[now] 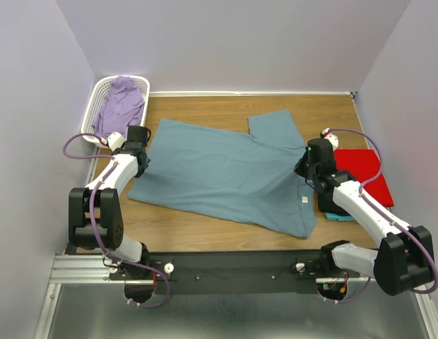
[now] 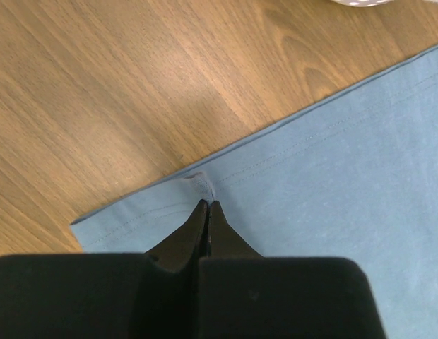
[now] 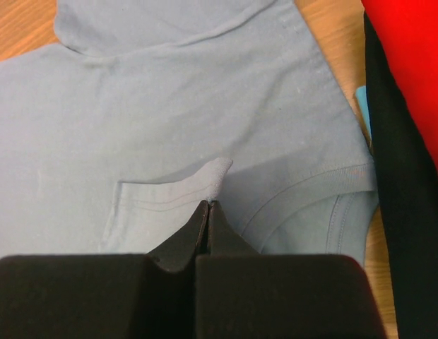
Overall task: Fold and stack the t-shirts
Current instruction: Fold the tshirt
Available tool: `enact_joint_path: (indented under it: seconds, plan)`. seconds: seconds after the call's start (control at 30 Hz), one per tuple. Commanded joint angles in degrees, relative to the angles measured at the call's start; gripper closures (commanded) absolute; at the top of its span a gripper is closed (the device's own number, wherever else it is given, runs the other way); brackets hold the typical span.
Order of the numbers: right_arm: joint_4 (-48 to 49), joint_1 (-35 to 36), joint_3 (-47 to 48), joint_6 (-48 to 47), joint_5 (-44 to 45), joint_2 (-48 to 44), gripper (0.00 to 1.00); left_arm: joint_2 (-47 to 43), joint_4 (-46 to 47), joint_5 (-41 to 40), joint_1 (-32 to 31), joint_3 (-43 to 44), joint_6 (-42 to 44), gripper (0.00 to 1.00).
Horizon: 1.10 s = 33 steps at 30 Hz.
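Cloth is nipped at both ends: left fingers (image 2: 196,222) closed on the hem of the blue-grey t-shirt (image 1: 226,176), right fingers (image 3: 196,222) closed by its pocket edge. It lies spread mid-frame on the table (image 1: 205,109); I should open both grippers and let it go.

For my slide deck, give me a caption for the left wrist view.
Left hand pinched shut on the hem of the blue-grey t-shirt lying on the wooden table.

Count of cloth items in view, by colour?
blue-grey shirt: 1
red shirt: 1
black cloth: 1 (only an edge shows)
turquoise shirt: 1 (only an edge shows)
purple cloth, in basket: 1
Total: 5
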Motion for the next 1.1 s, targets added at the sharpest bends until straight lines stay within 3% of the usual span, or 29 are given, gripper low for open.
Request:
enact_joint_path:
  seconds: [0.0, 0.07, 0.13, 0.17, 0.2, 0.3, 0.33, 0.37, 0.5, 0.87, 1.07]
  plan:
    - [-0.3, 0.2, 2.1, -0.1, 3.0, 1.0, 0.99, 0.9, 1.9, -1.1, 0.5, 2.2, 0.1, 1.00]
    - [-0.1, 0.2, 1.5, 0.0, 3.1, 2.5, 0.95, 1.5, 2.8, -0.7, 0.5, 1.8, 0.6, 1.00]
    - [-0.3, 0.2, 1.3, 0.5, 3.3, 4.1, 0.87, 2.3, 3.4, -0.5, 0.5, 1.6, 0.9, 1.00]
    - [-0.3, 0.2, 0.8, 0.9, 3.1, 5.7, 0.76, 2.6, 3.9, -0.1, 0.6, 1.6, 1.4, 1.00]
    - [-0.3, 0.1, 0.8, 0.9, 3.1, 5.7, 0.76, 2.8, 4.4, 0.2, 0.6, 1.5, 1.7, 0.97]
    - [-0.3, 0.1, 0.8, 1.0, 2.6, 8.0, 0.55, 2.8, 6.0, 1.0, 0.7, 1.0, 2.8, 0.81]
    - [-0.3, 0.1, 1.1, 0.8, 2.6, 8.9, 0.51, 2.9, 6.4, 1.4, 0.9, 1.1, 3.2, 0.74]
    - [-0.4, 0.1, 1.3, 0.7, 2.5, 9.2, 0.46, 2.7, 6.8, 1.9, 1.0, 1.3, 4.0, 0.61]
    - [-0.5, 0.1, 2.6, -1.1, 0.7, 9.6, 0.30, 1.7, 7.7, 2.9, 1.0, 2.1, 6.0, 0.42]
    - [-4.2, 6.1, 10.0, -1.4, 3.5, 9.7, 0.31, 0.7, 8.1, 5.6, -2.3, 7.0, 10.6, 0.41]
    - [-4.6, 11.5, 18.1, -1.6, 2.7, 23.1, 0.49, 5.1, 8.9, 8.7, -5.7, 8.2, 9.9, 0.42]
